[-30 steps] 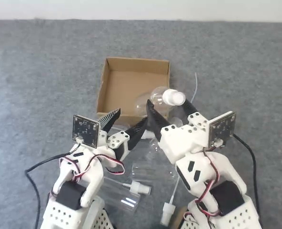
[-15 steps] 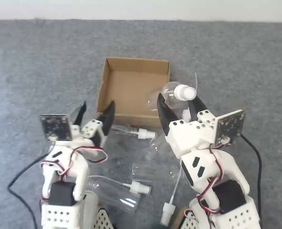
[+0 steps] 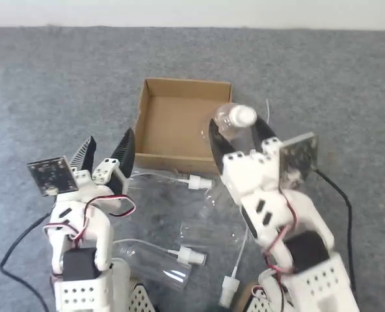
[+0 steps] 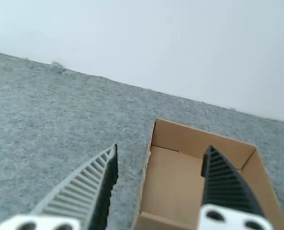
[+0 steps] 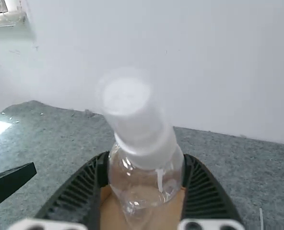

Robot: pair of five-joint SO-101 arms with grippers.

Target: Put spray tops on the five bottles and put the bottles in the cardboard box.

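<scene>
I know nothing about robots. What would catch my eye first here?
The right pincer grips a clear plastic bottle with a white spray top, held over the right edge of the open brown cardboard box. The left pincer gapes open near the box's left front corner.

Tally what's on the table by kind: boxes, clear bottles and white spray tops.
cardboard box: 1
clear bottles: 5 that I can make out, 1 held by the right gripper, 4 lying on the carpet
white spray tops: 5
Total: 11
</scene>
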